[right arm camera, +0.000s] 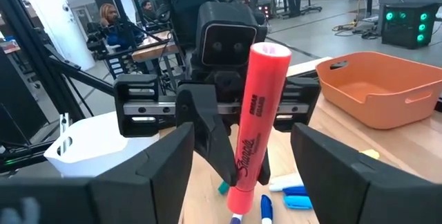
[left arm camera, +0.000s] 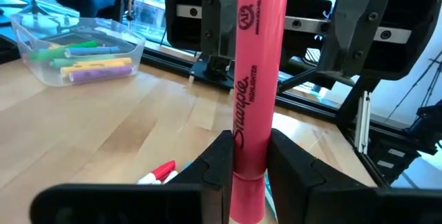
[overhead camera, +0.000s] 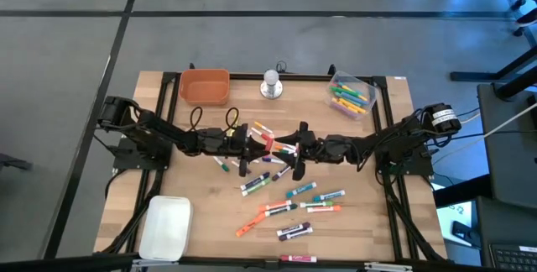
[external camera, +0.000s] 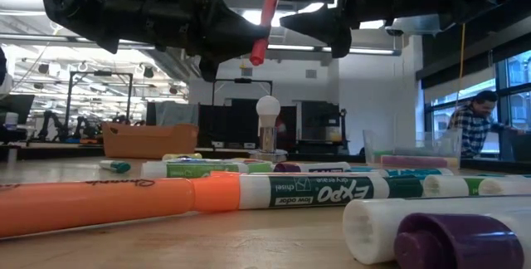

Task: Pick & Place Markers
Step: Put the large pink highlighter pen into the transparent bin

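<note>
Left gripper (left arm camera: pixel 248 165): reaching in from the left to the table's middle, raised above the surface, fingers clamped on the red highlighter.
Right gripper (right arm camera: pixel 242 172): reaching in from the right, facing the left gripper, its two fingers (right arm camera: pixel 155 165) standing wide apart on either side of the highlighter and not touching it.
Red highlighter (right arm camera: pixel 254 113): a Sharpie-branded pen, being held aloft between the two arms, tilted a little off upright in the low view (external camera: pixel 263 26).
Loose markers (overhead camera: pixel 285 209): lying scattered over the middle and near part of the wooden table (overhead camera: pixel 210 222), many colours, most lying apart, a few touching near the grippers.
Foreground markers: an orange pen (external camera: pixel 99 202) and a white Expo pen (external camera: pixel 332 191) are lying end to end close to the low camera; a purple-capped one (external camera: pixel 448 240) is lying nearer still on the right.
Clear bin (overhead camera: pixel 351 94): sitting at the far right of the table, holding green, yellow and purple markers.
Orange tray (overhead camera: pixel 204 86): sitting at the far left.
White lid-like tray (overhead camera: pixel 165 226): lying at the near left.
Silver knob with white top (overhead camera: pixel 270 83): standing at the far middle, between tray and bin.
Person (external camera: pixel 474 124): sitting in the room beyond the table, right side.
</note>
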`<state>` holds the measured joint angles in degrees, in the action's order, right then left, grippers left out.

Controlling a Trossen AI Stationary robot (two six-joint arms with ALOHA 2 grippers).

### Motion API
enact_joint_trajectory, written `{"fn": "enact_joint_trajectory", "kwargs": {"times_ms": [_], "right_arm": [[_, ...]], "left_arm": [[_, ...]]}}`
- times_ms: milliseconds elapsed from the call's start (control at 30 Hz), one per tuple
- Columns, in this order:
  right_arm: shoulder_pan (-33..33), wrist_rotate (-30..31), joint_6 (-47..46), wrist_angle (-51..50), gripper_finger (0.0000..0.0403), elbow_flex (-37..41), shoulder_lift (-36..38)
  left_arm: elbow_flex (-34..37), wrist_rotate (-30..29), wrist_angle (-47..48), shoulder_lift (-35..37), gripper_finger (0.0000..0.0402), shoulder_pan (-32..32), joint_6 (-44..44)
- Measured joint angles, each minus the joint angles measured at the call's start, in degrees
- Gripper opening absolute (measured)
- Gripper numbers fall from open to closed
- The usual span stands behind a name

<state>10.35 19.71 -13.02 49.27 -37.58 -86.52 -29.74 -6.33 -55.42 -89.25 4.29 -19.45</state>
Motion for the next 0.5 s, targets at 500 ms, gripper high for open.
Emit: {"fn": "enact_joint_trajectory", "kwargs": {"times_ms": [500], "right_arm": [[-2.1,1.1,1.4,1.3,0.0242,0.0,0.0]], "left_arm": [[0.0,0.4,-0.1,0.0,0.0061,0.1,3.1]]}}
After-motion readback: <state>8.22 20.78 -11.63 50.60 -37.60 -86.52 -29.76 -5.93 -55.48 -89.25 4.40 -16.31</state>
